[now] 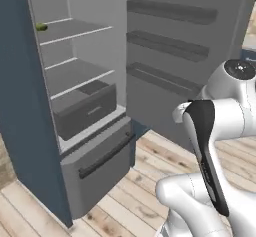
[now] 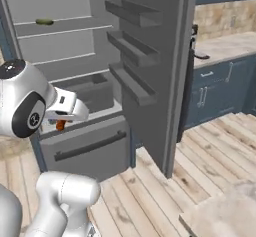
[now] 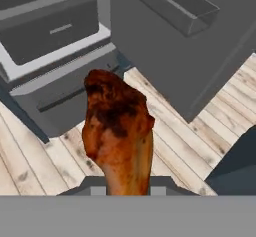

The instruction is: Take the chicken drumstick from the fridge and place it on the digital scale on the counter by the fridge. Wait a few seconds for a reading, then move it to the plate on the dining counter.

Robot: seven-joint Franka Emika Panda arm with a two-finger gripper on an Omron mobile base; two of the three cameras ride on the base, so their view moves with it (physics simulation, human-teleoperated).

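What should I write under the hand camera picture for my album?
Gripper shut on the chicken drumstick, held out above the wooden floor before the open fridge.

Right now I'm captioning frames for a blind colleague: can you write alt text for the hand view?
An orange-brown drumstick rises between the fingers, filling the middle. Behind it is the open fridge with its grey drawer, the door shelves at upper right, and wood floor below.

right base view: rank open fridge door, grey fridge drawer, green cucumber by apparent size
1. Tall grey open fridge door, largest, though also nearest the camera.
2. Grey pulled-out fridge drawer.
3. Small green cucumber on the upper shelf, smallest by far, and farthest back.
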